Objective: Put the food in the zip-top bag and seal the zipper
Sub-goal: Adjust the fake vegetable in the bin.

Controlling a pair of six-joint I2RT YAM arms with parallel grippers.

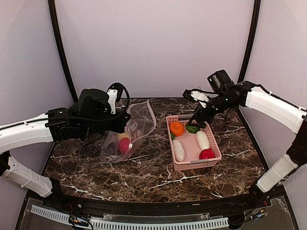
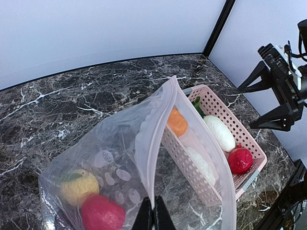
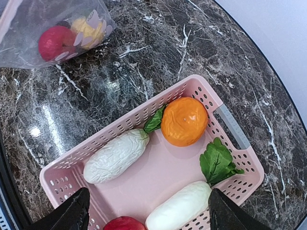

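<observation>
Left gripper (image 2: 153, 207) fingers are pinched tight on the mouth edge of the bag (image 2: 120, 158), a clear, floppy, pale-spotted plastic with a yellow ball (image 2: 79, 187) and a red ball (image 2: 103, 213) inside. Right gripper (image 3: 148, 191) is spread wide above the pink perforated basket (image 3: 120, 125), touching nothing. The basket holds an orange (image 3: 184, 121) and 2 ridged white radishes (image 3: 116, 155).

Setting: robotics lab test cell, not a home. Dark marble-patterned counter (image 1: 153, 179) is boxed in by plain pale lilac wall panels (image 1: 153, 43) and curved black frame posts (image 1: 60, 48). A white-and-black left arm (image 1: 29, 134) and right arm (image 1: 276, 105) are bolted at its near edge. White slotted cable duct (image 1: 144, 223) runs along the front; the props are toy plastic fruit and vegetables (image 1: 176, 128) in a pink perforated plastic basket (image 1: 194, 166).
</observation>
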